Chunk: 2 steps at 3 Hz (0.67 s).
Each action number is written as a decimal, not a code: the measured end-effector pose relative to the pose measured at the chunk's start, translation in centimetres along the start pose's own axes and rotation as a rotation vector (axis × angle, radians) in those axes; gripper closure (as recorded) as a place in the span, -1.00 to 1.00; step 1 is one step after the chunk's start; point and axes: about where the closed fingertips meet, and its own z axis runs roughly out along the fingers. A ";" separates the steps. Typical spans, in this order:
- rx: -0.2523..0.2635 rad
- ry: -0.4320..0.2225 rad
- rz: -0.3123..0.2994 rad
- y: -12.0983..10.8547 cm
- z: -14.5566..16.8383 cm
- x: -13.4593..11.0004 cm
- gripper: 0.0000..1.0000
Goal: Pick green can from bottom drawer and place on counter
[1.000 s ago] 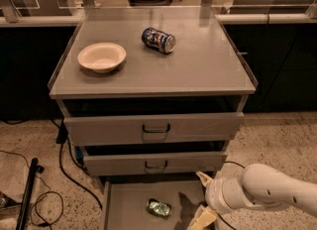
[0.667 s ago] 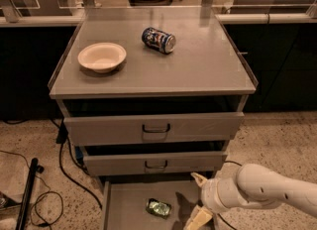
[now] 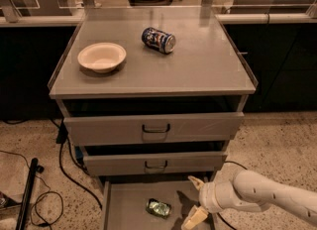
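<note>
Grey metal fills the view, and the bottom drawer (image 3: 124, 209) is pulled right out at the foot of the cabinet. On its flat floor lies the green can (image 3: 158, 207), dented and glinting, on its side near the middle of the tray. Just to its right is the end effector (image 3: 195, 200), low over the right part of the drawer on a white arm (image 3: 267, 199) coming in from the lower right. It is released: the two pale fingers (image 3: 196, 218) are spread wide with nothing between them. They are close to the can but not touching it.

Up top, the surface (image 3: 208, 70) carries a cream bowl (image 3: 101, 56) on the left. A blue-and-white can (image 3: 158, 40) lies on its side further back, well apart from the bowl. Two handled drawers (image 3: 155, 129) sit between the surface and the open tray. Black cables (image 3: 62, 167) trail across the speckled floor on the left.
</note>
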 end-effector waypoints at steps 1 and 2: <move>-0.020 -0.060 0.004 -0.7 2.8 2.5 -1.00; -0.036 -0.096 0.013 -1.2 5.3 4.7 -1.00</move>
